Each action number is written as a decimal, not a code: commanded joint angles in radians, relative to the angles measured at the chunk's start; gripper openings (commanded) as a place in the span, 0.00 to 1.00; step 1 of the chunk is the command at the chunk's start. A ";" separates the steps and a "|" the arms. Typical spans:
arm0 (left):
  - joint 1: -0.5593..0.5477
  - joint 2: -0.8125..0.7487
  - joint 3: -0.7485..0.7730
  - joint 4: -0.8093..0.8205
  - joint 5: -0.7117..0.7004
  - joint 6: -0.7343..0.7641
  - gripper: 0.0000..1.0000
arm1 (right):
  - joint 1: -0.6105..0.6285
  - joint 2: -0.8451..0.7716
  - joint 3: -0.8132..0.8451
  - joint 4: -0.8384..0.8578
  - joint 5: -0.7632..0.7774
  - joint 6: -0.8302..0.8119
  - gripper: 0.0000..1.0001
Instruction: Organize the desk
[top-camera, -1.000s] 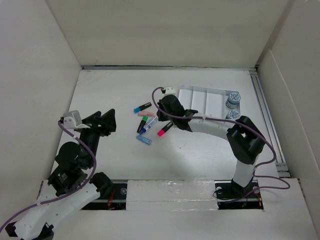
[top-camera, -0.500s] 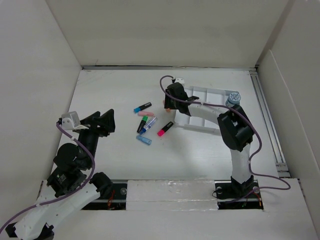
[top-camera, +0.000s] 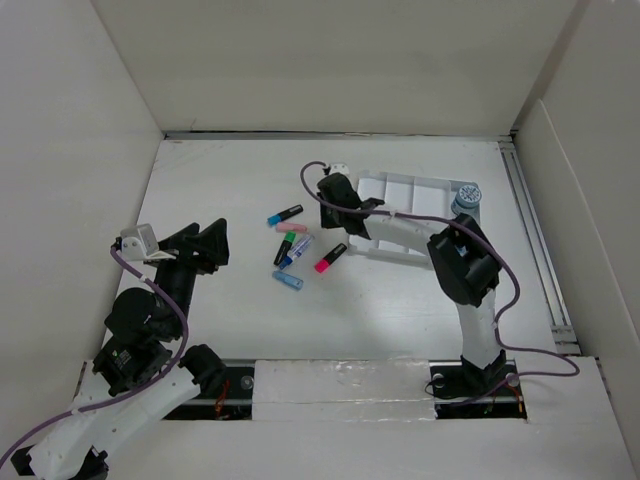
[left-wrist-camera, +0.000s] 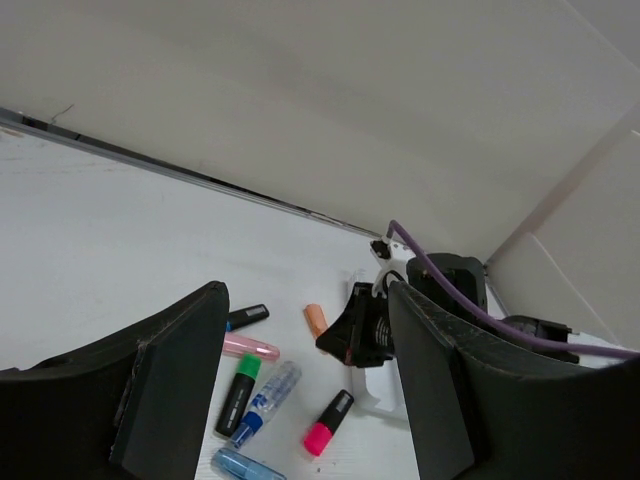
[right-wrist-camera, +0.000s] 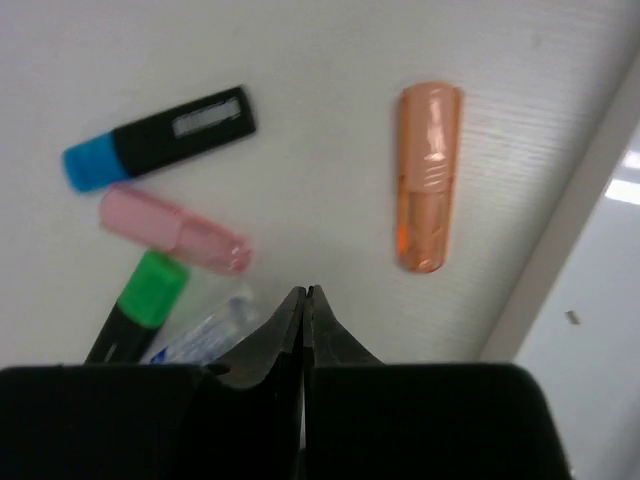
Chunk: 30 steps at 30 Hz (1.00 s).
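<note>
The desk (top-camera: 230, 170) is the white tabletop. Loose markers lie at its middle: a blue-capped black highlighter (top-camera: 285, 214), a pink cap (top-camera: 290, 228), a green-and-black highlighter (top-camera: 285, 247), a clear blue marker (top-camera: 299, 249), a pink-and-black highlighter (top-camera: 330, 258) and a light blue cap (top-camera: 288, 280). My right gripper (top-camera: 335, 205) is shut and empty, hovering just left of the white tray (top-camera: 415, 195). In the right wrist view its tips (right-wrist-camera: 306, 292) point between an orange cap (right-wrist-camera: 428, 175) and the pink cap (right-wrist-camera: 175, 232). My left gripper (top-camera: 220, 243) is open and empty, left of the markers.
Two blue-grey rolls (top-camera: 466, 198) stand in the tray's right end. White panels wall the desk on three sides. The left wrist view shows the right gripper (left-wrist-camera: 360, 330) beside the orange cap (left-wrist-camera: 316, 320) and the tray's corner.
My right gripper swung back from beside the markers toward the tray's left edge, then shifted a little left. The right arm folded closer to the tray. The left arm barely moved.
</note>
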 joint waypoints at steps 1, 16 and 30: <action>0.002 0.000 -0.006 0.034 -0.001 0.015 0.61 | 0.096 -0.084 -0.053 0.046 -0.013 0.016 0.00; 0.002 -0.010 -0.005 0.034 0.000 0.015 0.61 | 0.160 -0.006 -0.012 0.019 -0.066 0.143 0.85; 0.002 -0.019 -0.006 0.037 0.008 0.015 0.61 | 0.137 0.053 -0.009 -0.003 -0.003 0.180 0.66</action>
